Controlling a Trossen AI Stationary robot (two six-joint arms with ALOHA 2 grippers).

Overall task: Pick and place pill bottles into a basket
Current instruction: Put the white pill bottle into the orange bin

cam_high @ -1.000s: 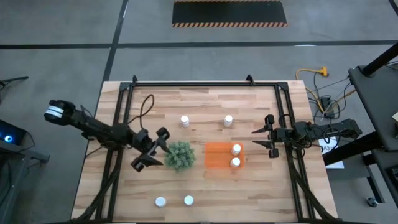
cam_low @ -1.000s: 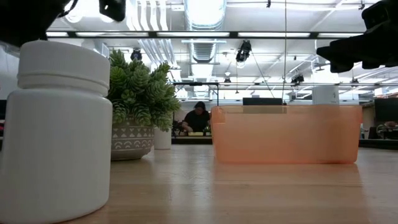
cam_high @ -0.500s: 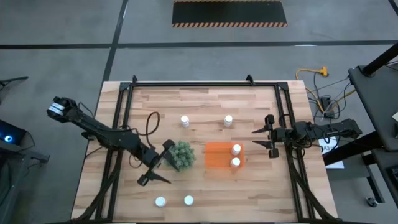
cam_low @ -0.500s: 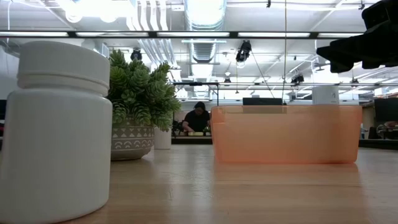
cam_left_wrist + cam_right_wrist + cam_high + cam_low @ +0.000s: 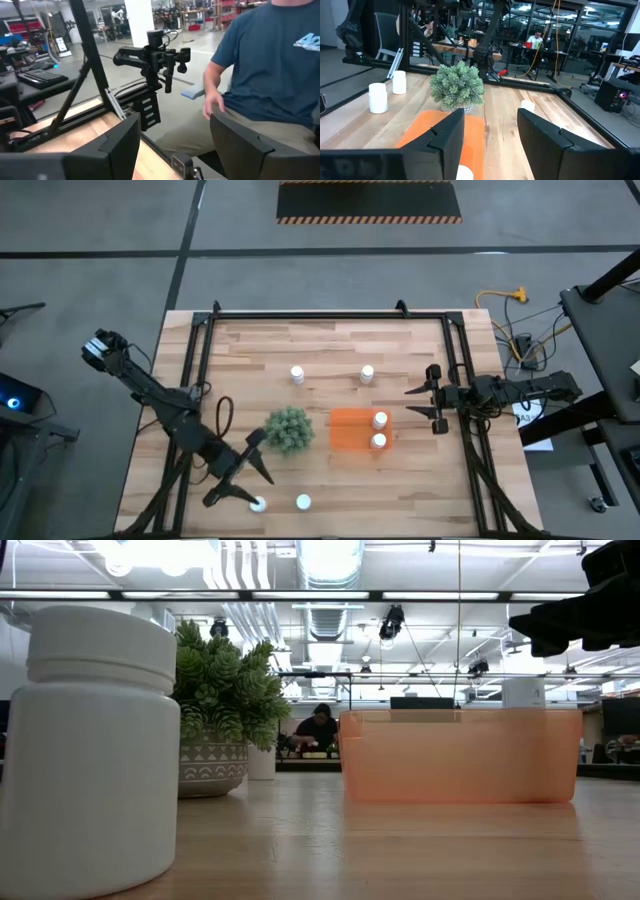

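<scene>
behind table, left wrist view shows seated person (image 5: 270, 75).

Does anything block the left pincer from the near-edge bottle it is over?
Nothing visible does. The left pincer, fingers apart, is high above the bottle near the table's front edge. The plant stands farther back, beside the basket. The right pincer waits at the right.

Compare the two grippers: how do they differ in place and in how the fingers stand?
The left gripper is at the table's near edge, over a loose pill bottle; the right gripper waits beside the orange basket. The left gripper's fingers are spread wide; the right gripper's stand open too, but narrower. Both are dark, two-fingered and hold nothing.
</scene>
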